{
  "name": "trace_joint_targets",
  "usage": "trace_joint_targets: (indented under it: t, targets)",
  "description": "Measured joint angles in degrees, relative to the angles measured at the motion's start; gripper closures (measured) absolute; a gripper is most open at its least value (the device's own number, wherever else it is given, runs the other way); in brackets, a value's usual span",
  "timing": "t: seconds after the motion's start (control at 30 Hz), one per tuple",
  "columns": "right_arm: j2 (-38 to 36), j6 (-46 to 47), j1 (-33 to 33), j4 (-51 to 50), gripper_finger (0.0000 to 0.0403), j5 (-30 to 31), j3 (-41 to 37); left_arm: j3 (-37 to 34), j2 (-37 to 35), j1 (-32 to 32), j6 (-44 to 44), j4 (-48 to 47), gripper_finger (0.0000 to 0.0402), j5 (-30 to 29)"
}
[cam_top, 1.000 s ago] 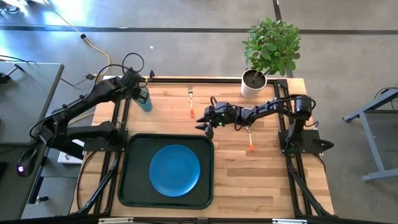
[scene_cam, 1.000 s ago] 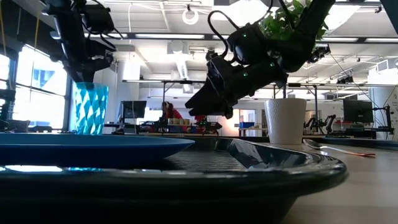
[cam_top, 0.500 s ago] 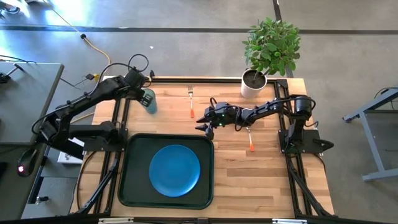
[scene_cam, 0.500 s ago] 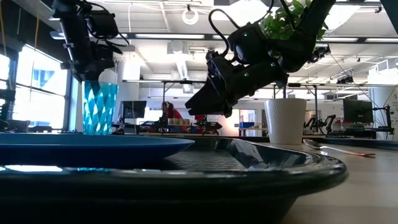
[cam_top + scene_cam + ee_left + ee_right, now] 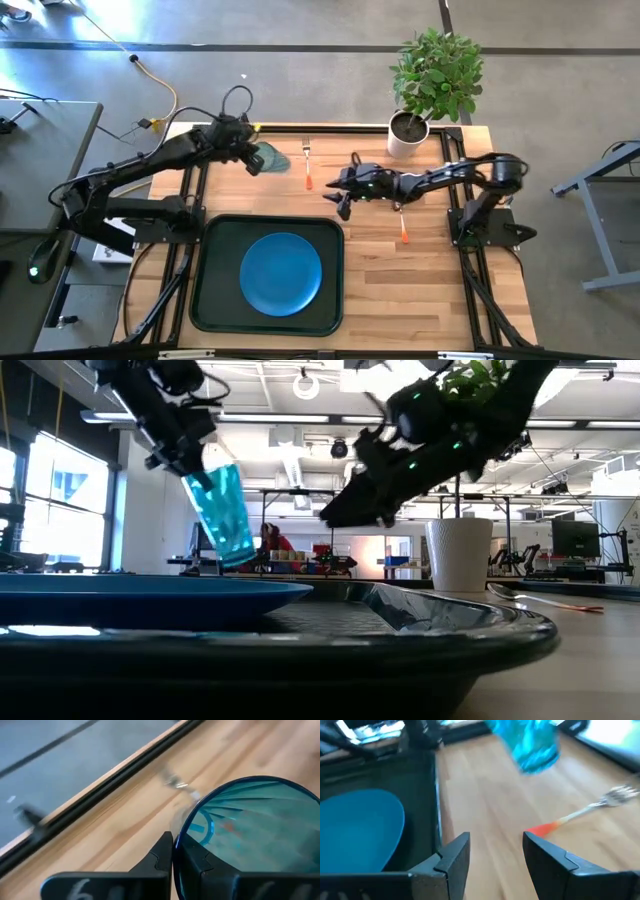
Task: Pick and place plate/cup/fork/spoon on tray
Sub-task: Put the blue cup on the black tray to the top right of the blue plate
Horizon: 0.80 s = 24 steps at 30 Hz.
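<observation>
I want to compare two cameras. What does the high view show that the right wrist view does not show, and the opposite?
Only the high view shows the spoon, the potted plant and the left gripper holding the cup. Only the right wrist view shows the right gripper clearly open. Both show the cup, the fork, the plate and the tray.

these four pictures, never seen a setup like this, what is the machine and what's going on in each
It is a robot with two dark arms at a wooden table, each ending in a two-finger gripper. One picture looks straight down, one looks level across the table, and two come from cameras on the wrists. The left gripper holds the cup tilted in the air. The right gripper is open near the fork. The plate lies on the tray. The spoon and a potted plant are on the table.
</observation>
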Motion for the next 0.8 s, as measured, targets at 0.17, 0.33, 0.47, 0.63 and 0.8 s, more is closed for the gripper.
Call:
trace_joint_targets:
  t: [0.17, 0.33, 0.47, 0.63, 0.8]
  targets:
    - [-14.8, 1.3, 1.9, -1.2, 0.0229, 11.0, -8.6, 0.0, 1.7, -7.5, -0.6, 8.8, 0.0397, -1.6]
    - [-30.0, -2.1, 6.9, -0.9, 0.0229, 18.3, -16.0, 0.0, 5.3, -14.2, 2.6, 22.6, 0.0397, -1.8]
    - [-39.6, -2.2, 11.9, -1.0, 0.0229, 21.4, -20.3, 0.1, 8.6, -17.9, 6.5, 31.7, 0.0397, 0.4]
    - [-44.5, -1.1, 16.4, -0.6, 0.0229, 18.0, -21.2, 0.2, 13.1, -18.8, 1.5, 36.5, 0.0397, 0.2]
    - [-44.3, -7.0, 17.9, -5.8, 0.0229, 10.9, -15.3, 5.1, 20.7, -18.7, -2.0, 33.7, 0.0397, 6.4]
